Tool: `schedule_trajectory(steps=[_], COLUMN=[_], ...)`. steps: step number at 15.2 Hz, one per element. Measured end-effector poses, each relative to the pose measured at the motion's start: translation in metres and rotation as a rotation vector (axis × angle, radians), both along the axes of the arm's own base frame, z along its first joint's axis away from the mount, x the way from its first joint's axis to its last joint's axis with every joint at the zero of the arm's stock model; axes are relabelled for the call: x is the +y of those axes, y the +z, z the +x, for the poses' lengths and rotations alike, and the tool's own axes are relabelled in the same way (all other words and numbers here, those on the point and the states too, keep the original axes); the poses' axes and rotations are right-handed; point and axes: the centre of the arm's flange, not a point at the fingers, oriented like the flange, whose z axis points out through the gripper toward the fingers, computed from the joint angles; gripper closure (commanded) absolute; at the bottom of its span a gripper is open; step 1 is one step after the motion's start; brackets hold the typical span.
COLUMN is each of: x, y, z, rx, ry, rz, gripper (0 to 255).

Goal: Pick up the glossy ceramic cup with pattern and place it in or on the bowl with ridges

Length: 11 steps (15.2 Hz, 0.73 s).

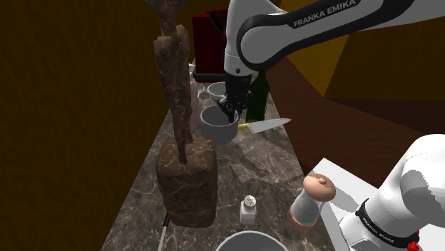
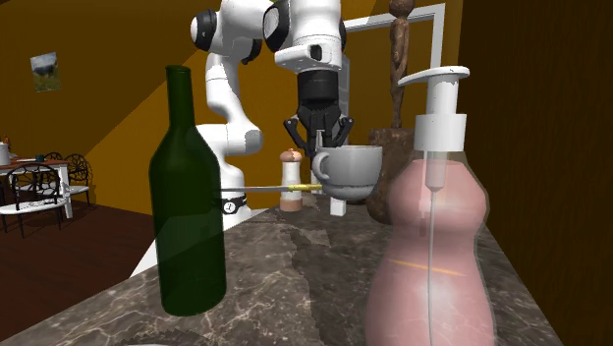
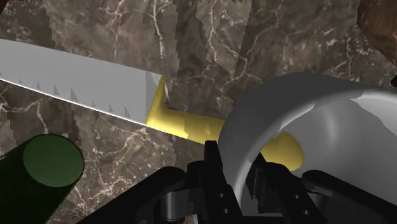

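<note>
Wrist view: the jaws clasp the rim of the cup.

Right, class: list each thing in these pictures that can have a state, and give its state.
cup: upright, lifted off the counter
gripper: shut on the cup's rim
knife: lifted off the counter
green bottle: upright
soap dispenser: upright
pepper mill: upright
salt shaker: upright
bowl: standing on the counter, cup not in it
</note>
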Motion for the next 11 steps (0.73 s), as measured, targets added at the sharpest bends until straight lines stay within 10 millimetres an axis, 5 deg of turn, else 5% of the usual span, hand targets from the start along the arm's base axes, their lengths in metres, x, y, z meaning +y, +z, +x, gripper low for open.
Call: schedule_trajectory(steps=[9, 11], x=[-0.001, 0.009], y=[0.046, 0.050], z=[0.001, -0.013], rx=[0.000, 0.000], ry=[0.000, 0.000], rz=[0.000, 0.000], gripper=[255, 255])
